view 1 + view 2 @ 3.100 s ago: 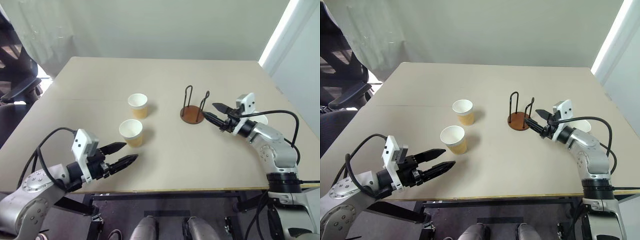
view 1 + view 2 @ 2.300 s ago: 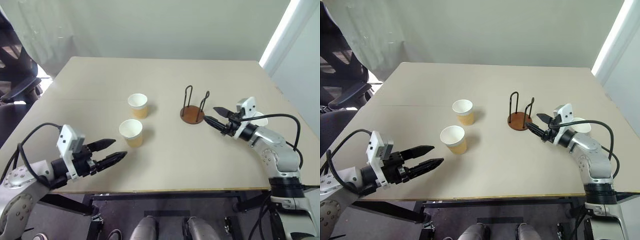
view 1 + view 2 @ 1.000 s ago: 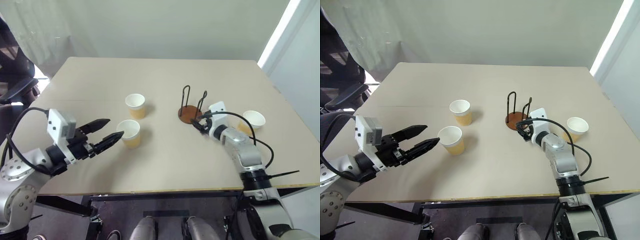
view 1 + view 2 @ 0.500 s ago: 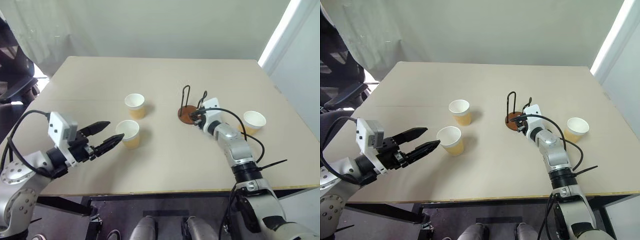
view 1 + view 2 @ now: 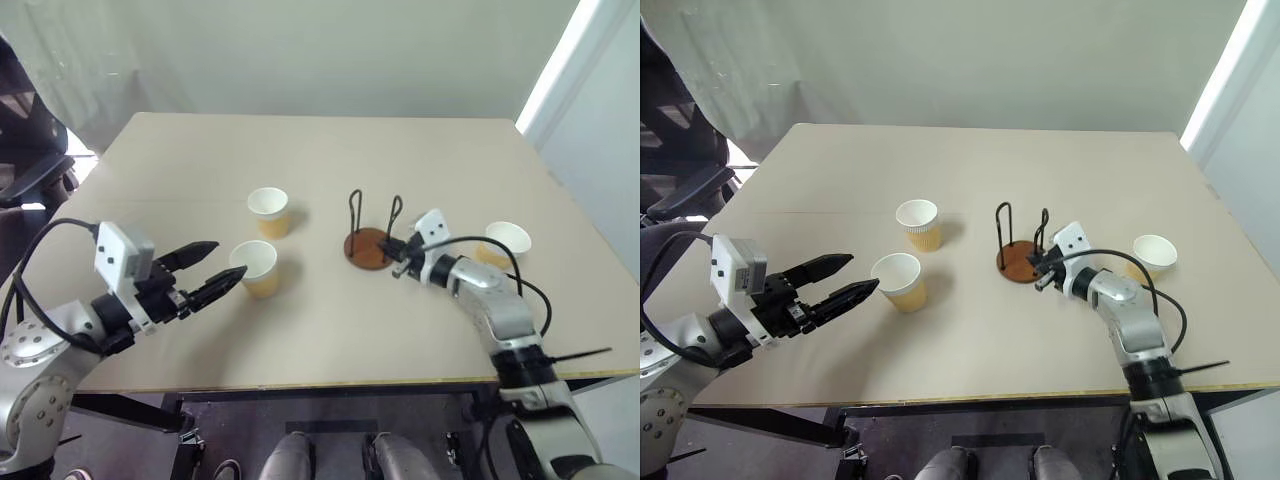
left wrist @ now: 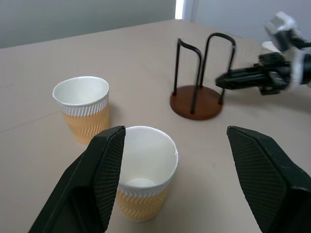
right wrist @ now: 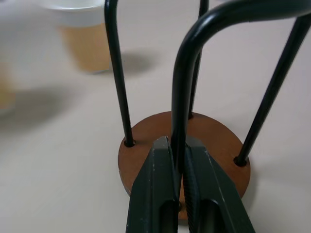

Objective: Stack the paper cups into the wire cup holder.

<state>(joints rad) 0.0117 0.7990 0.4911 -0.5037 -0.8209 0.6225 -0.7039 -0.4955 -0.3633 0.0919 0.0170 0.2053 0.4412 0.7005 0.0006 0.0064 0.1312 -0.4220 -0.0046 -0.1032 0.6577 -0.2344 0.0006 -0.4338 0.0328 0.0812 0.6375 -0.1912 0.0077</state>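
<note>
The wire cup holder, a brown disc with two black wire loops, stands at mid-table. My right gripper is shut on the lower part of one loop; in the right wrist view its fingers pinch that wire above the disc. Two paper cups stand upright left of the holder, one farther and one nearer. A third paper cup stands to the right, behind my right arm. My left gripper is open just short of the nearer cup, level with it, not touching it.
The beige table has bare surface in front of the holder and behind it. A black office chair stands past the left edge. A wall and a bright window strip lie beyond the far edge.
My right gripper has shut on the holder's wire loop and dragged the holder left and nearer. The left arm has come level with the nearer cup; the three cups have stayed put.
</note>
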